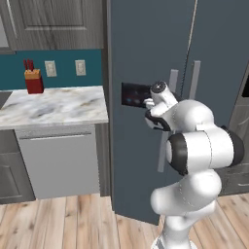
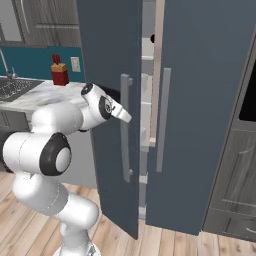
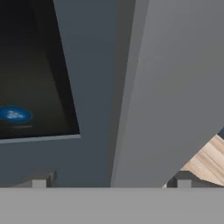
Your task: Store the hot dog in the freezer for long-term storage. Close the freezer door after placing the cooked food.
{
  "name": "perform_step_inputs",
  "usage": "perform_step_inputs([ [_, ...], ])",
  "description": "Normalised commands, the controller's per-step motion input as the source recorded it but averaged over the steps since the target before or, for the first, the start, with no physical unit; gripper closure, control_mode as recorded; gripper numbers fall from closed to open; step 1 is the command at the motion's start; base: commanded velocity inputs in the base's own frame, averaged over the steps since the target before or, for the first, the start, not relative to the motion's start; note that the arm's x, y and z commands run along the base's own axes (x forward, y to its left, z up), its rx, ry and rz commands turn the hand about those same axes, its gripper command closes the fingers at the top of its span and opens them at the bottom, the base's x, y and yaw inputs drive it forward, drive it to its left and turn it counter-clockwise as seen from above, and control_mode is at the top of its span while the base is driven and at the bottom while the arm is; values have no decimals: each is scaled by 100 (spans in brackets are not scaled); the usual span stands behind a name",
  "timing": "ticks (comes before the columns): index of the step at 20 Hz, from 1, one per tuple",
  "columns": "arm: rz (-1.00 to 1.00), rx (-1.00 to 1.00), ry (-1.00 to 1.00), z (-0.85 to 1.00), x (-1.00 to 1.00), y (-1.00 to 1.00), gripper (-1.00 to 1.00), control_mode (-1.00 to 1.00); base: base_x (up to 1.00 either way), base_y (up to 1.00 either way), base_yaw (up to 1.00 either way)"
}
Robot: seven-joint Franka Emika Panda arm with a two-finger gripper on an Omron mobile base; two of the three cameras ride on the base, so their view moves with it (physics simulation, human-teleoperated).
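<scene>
Home kitchen, slate-blue side-by-side fridge [image 1: 146,48], marble counter [image 1: 53,104], dishwasher [image 1: 61,163], sink [image 2: 15,87], wood-grain cabinets [image 1: 53,22], plank floor [image 1: 63,221]

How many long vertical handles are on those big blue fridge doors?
2: one on the freezer door that stands ajar, one on the plain door right of it.

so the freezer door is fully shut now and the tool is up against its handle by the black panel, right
Not quite. The freezer door is ajar, not shut: the right base view shows a gap between it and the other door, with pale shelves visible inside. The rest holds: the tool sits at the door's handle beside the black panel, as the hand view shows.
</scene>
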Motion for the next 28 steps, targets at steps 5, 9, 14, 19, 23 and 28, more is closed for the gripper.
perform_step_inputs([
  [5,8,0,-1,2,37,-21,-100,-100,0,0,0],
  [9,10,-3,0,0,29,-36,-100,-100,0,0,0],
  [14,10,0,0,1,32,-31,-100,-100,0,0,0],
  [19,11,0,1,15,47,-1,-100,-100,0,0,0],
  [23,13,0,1,7,35,-23,-100,-100,0,0,0],
  [28,5,1,0,0,13,-30,-100,-100,0,0,0],
])
